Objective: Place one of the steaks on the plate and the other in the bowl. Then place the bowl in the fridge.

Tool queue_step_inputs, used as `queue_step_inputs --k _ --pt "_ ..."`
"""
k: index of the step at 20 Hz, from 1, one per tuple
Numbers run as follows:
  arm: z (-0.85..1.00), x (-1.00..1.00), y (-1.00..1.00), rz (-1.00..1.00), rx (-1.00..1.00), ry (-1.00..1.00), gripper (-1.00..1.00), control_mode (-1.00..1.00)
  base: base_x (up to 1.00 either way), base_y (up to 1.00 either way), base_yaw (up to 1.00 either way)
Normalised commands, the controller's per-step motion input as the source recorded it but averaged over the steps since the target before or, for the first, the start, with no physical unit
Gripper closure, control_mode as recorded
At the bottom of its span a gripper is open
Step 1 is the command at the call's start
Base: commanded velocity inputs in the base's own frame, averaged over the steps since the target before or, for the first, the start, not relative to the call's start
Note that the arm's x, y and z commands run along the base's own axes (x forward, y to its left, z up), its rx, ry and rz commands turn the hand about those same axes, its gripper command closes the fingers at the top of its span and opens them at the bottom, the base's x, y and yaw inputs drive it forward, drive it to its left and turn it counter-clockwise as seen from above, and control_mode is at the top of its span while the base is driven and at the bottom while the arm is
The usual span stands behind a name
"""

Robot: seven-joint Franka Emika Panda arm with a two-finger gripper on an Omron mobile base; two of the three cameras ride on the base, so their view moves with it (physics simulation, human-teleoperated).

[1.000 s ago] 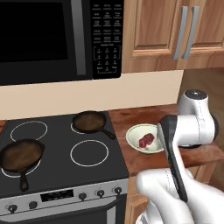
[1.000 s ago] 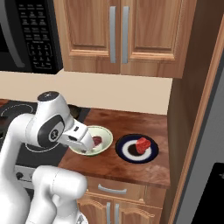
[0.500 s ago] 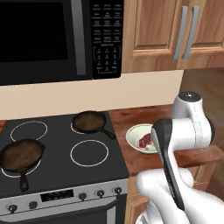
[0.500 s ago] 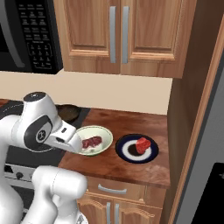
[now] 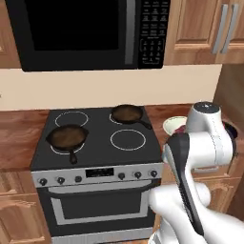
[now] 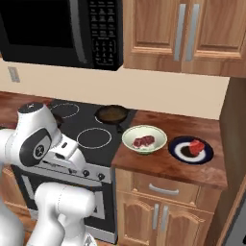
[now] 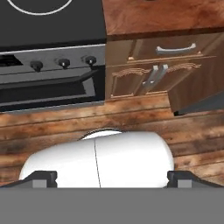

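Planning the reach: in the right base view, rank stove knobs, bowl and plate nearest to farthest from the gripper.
1. stove knobs, just beside the gripper.
2. bowl, left end of the counter.
3. plate, farther right.

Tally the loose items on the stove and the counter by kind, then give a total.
Skillets: 2, one on the stove's front left, one at its back right.
Steaks: 2, one in the bowl, one on the plate.
Bowl: 1.
Plate: 1.
Total: 6.
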Motion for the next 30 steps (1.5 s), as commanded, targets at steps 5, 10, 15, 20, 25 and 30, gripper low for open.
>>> queue_step_inputs --k 5,10,15,20,25,30 --pt "0.0 0.0 0.0 0.0 0.0 0.0 -1.0 1.0 -0.1 0.91 0.62" --pt "0.0 0.0 0.0 0.0 0.0 0.0 -1.0 1.0 0.0 0.81 0.86" --pt "0.0 0.0 0.0 0.0 0.0 0.0 -1.0 1.0 0.0 0.68 0.93" --pt "0.0 0.0 0.0 0.0 0.0 0.0 -1.0 1.0 0.0 0.59 0.96" --pt "0.0 0.0 0.0 0.0 0.0 0.0 -1.0 1.0 0.0 0.52 0.96" --pt "0.0 0.0 0.0 0.0 0.0 0.0 -1.0 1.0 0.0 0.52 0.97"
